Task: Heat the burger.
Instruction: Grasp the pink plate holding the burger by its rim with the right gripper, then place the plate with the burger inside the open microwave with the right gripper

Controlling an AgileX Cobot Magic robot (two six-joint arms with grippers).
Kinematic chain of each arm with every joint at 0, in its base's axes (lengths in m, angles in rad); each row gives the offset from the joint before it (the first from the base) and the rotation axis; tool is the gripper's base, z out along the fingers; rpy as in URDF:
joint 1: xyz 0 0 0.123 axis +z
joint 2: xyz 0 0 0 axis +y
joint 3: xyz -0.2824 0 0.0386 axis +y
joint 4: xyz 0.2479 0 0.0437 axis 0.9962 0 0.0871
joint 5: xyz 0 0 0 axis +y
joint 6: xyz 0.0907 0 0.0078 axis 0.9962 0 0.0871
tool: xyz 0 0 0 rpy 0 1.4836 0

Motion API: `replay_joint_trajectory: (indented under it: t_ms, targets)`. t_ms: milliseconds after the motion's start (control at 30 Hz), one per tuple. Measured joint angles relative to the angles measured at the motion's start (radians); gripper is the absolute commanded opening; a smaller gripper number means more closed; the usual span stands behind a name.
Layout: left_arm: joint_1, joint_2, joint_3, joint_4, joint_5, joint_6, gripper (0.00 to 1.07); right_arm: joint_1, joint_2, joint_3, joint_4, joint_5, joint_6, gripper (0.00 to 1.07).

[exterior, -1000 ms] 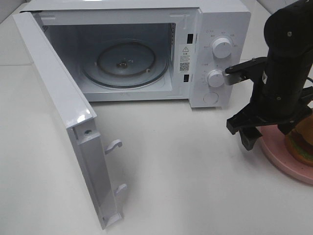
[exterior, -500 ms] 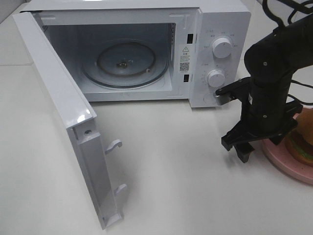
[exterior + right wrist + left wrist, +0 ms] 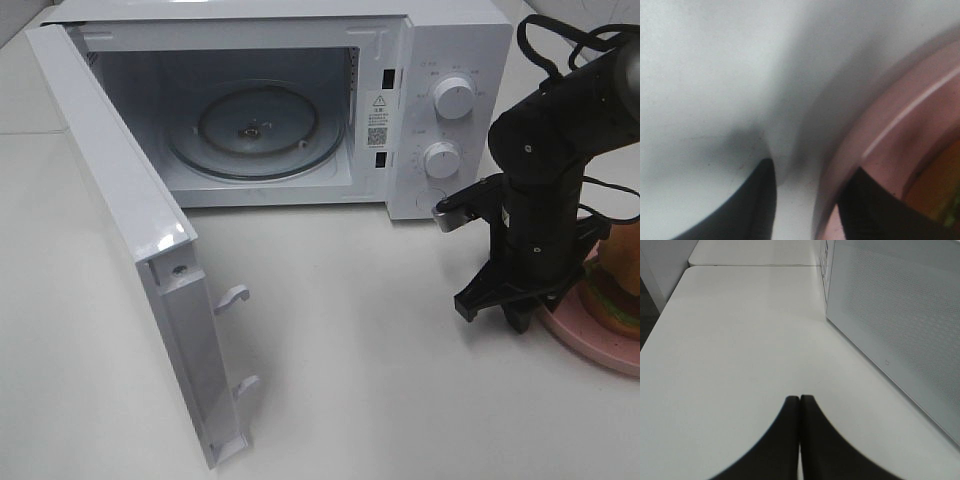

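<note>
The burger [image 3: 615, 290] sits on a round pink plate [image 3: 580, 338] at the right edge of the table, partly cut off by the picture's edge. My right gripper [image 3: 495, 312] is down at the plate's left rim. The right wrist view shows one finger [image 3: 755, 205] on the table side and the other [image 3: 870, 205] over the plate [image 3: 900, 125], with the rim between them and a gap still showing. A blurred bit of burger [image 3: 935, 195] shows beyond. My left gripper [image 3: 800, 399] is shut and empty over bare table.
A white microwave [image 3: 440, 60] stands at the back with its door [image 3: 130, 230] swung wide open to the left and a glass turntable [image 3: 255, 125] inside. Its two knobs [image 3: 443, 160] face my right arm. In the left wrist view the microwave's side [image 3: 900, 315] is close by.
My right arm has dropped and shifted left, down to the plate's left rim. Its fingers have narrowed around that rim. The left gripper's earlier state is not shown.
</note>
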Motion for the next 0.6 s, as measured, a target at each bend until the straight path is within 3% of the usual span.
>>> replay_joint_trajectory:
  t_ms: [33,67,167,600]
  targets:
    - [0.000,0.000,0.000,0.000,0.000,0.000,0.00,0.000,0.000,0.000,0.000,0.000,0.000,0.19]
    - [0.000,0.000,0.000,0.000,0.000,0.000,0.00,0.000,0.000,0.000,-0.004,0.000,0.000,0.08]
    - [0.000,0.000,0.000,0.000,0.000,0.000,0.00,0.000,0.000,0.000,-0.002,0.002,0.002,0.00]
    - [0.000,0.000,0.000,0.000,0.000,0.000,0.00,0.000,-0.007,0.000,-0.034,-0.001,0.006,0.00]
